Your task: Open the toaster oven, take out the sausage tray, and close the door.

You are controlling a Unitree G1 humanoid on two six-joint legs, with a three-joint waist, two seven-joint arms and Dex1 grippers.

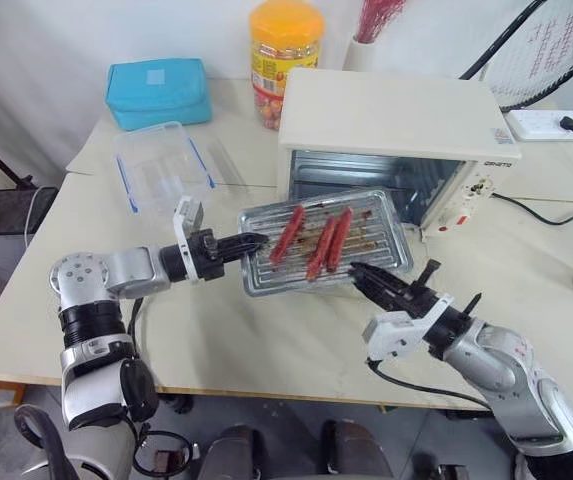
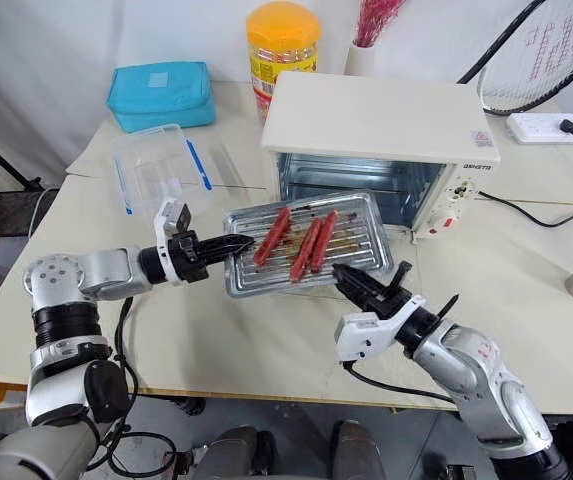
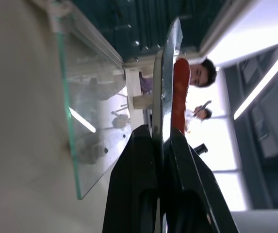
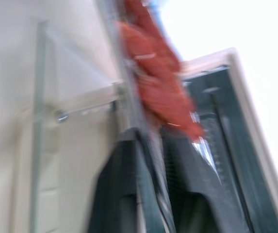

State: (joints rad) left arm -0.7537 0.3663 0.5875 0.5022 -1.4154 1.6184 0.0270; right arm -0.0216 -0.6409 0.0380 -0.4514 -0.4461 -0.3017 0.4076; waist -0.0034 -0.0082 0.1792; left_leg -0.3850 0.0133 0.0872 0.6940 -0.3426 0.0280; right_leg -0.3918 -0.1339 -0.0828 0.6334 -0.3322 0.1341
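Note:
The cream-white toaster oven [image 1: 386, 115] stands at the back of the table with its front open. Its glass door [image 3: 88, 121] lies folded down in front of it, mostly hidden under the tray. The silver sausage tray [image 1: 391, 235] is outside the oven, just in front of the opening, with three reddish sausages [image 1: 321, 245] on it. My left gripper [image 1: 251, 242] is shut on the tray's left rim. My right gripper [image 1: 359, 272] sits at the tray's near right edge, with the rim running between its two sides in the right wrist view.
A clear plastic box with blue clips [image 1: 161, 165] sits left of the oven, and a teal pouch [image 1: 156, 90] lies behind it. A yellow-lidded jar [image 1: 284, 55] stands behind the oven. At the right are a power strip [image 1: 546, 123], a black cord [image 1: 556, 215] and a racket [image 1: 556, 45].

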